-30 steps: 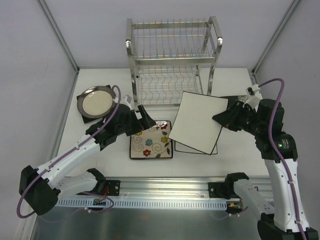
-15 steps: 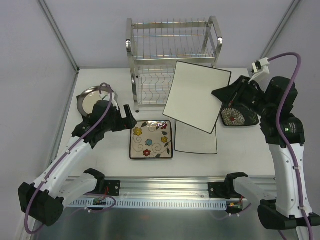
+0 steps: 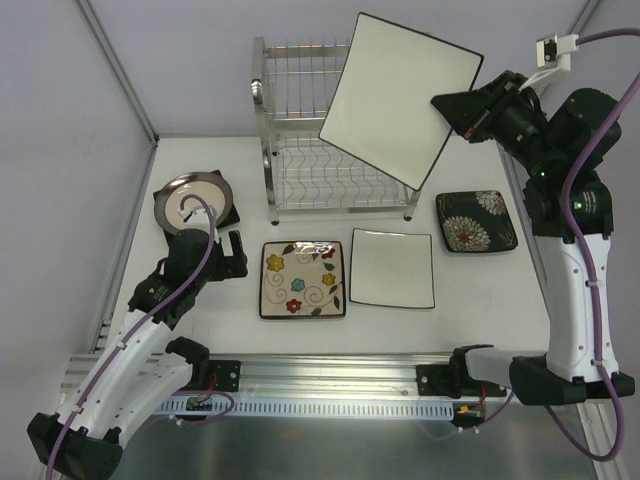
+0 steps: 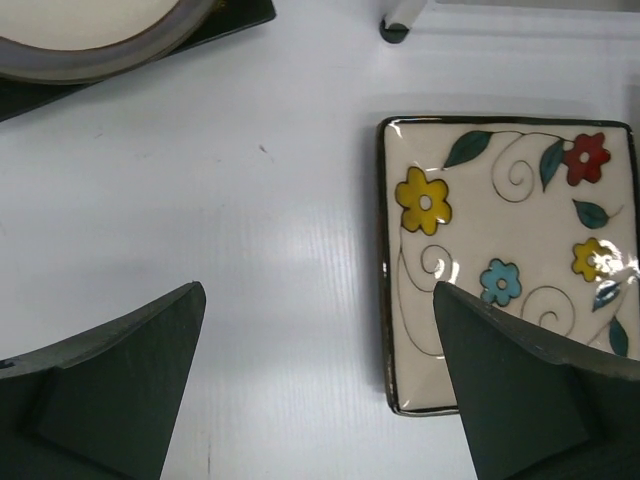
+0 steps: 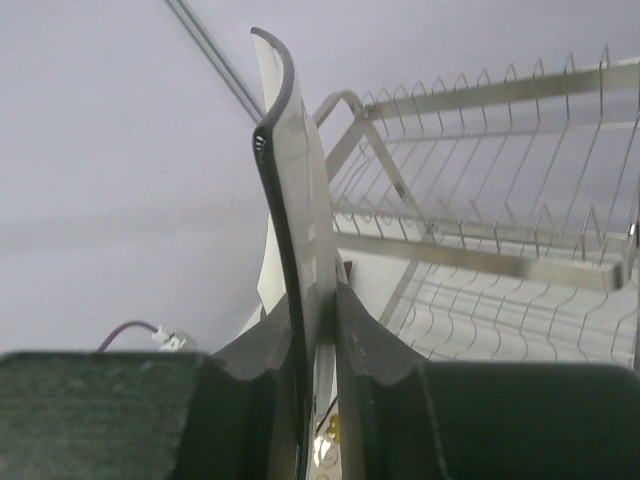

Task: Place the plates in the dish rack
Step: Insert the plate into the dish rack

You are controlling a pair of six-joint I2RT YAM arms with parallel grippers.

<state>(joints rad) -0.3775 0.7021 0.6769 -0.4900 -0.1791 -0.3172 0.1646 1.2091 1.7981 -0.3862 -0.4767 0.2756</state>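
Gripping the white square dark-rimmed plate, the right tool should be aligning it edge-on with the chrome wire dish rack; left tool is gaping.

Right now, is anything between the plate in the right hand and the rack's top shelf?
Nothing visible. The right hand holds the white plate up near the dish rack, whose top slots hold no plates.
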